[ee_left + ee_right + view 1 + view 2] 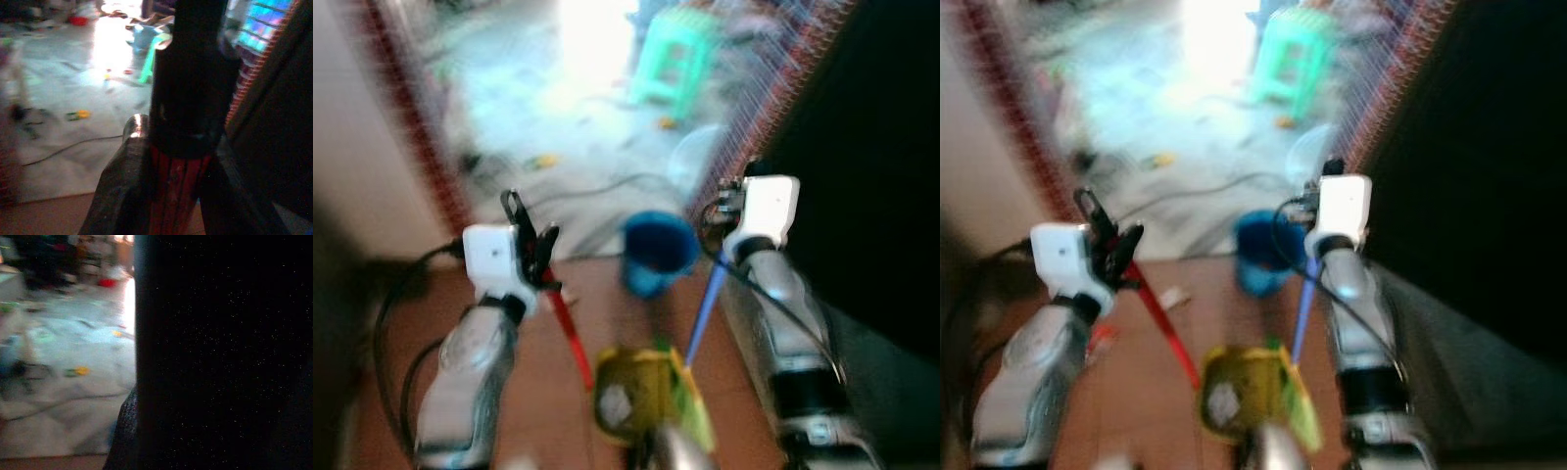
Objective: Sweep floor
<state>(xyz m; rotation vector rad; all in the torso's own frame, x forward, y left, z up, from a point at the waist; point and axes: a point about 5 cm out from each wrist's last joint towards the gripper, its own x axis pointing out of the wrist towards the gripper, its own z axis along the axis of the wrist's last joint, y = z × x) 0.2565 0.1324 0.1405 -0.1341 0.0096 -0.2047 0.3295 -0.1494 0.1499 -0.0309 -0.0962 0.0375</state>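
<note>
Yellow-green dustpan [646,392] is hanging nearest, below my arms. Left end effector [530,245] is clamping the red dustpan handle [570,333]: stiff, light, best held high. Right end effector [729,201] state: cannot tell; blue handle [703,311] beneath.

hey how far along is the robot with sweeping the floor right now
Late stage. Done: both tools look picked up. In hand: the left gripper is shut on the red dustpan handle, and the right arm holds a blue handle above the yellow-green dustpan. Left: small yellow scraps lie on the pale grey floor ahead, beside a black cable and a green plastic stool.
</note>
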